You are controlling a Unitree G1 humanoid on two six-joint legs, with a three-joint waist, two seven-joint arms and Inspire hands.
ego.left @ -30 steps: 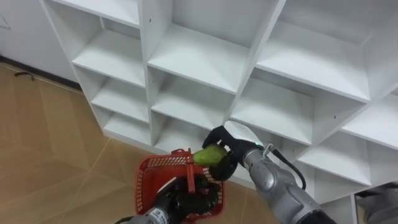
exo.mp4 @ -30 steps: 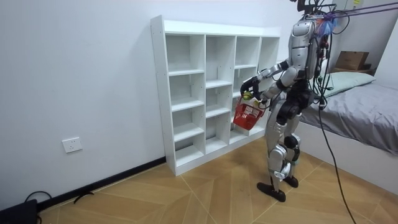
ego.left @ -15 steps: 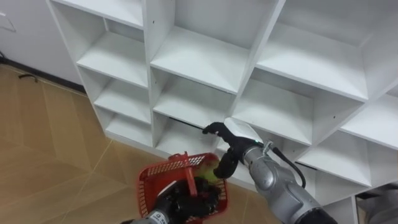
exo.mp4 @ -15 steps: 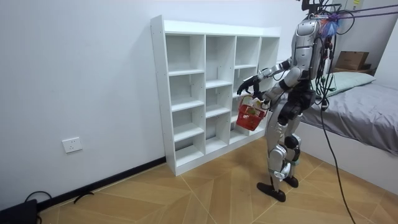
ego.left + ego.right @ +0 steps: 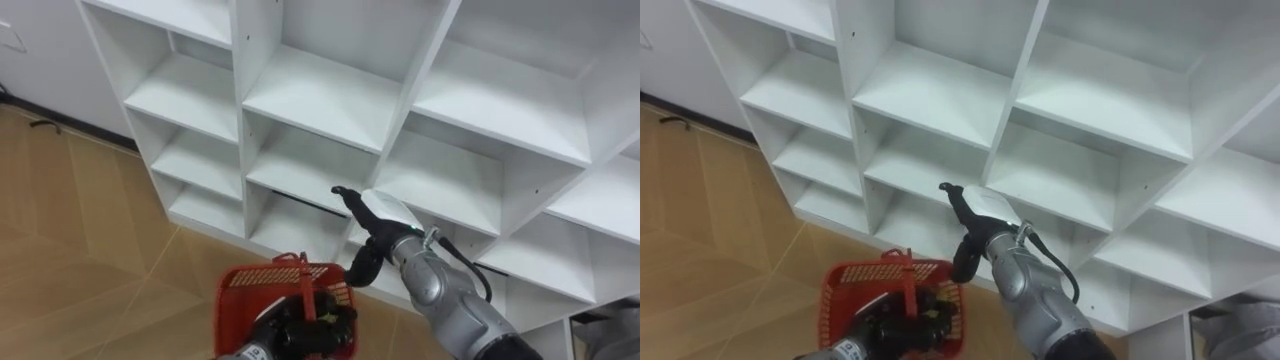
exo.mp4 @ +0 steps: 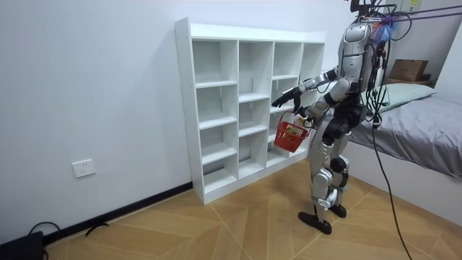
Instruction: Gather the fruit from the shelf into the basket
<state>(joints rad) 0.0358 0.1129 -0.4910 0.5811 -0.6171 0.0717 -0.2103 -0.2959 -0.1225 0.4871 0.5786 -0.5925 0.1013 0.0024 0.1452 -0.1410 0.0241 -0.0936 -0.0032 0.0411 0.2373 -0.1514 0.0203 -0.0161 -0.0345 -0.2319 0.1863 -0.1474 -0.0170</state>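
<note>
A red wire basket (image 5: 262, 292) hangs low in front of me, and my left hand (image 5: 300, 328) is shut on its upright handle. My right hand (image 5: 372, 214) hovers open just above and behind the basket's far rim, with its fingers stretched toward the white closet (image 5: 320, 95) and nothing in them. In the eye views the left hand and the handle hide the basket's inside. The room view shows a pale green bit of fruit (image 6: 288, 128) at the top of the basket (image 6: 291, 137). The shelves in view hold nothing.
I stand close to the closet's end at the room view's right (image 6: 289, 79). A bed (image 6: 426, 137) is behind me, with a cardboard box (image 6: 408, 69) beyond it. Wooden floor (image 5: 70, 230) lies open to my left.
The right hand held a green pear over the basket, let it go into the basket, then straightened its fingers and lifted toward the shelf. The basket stayed in the left hand.
</note>
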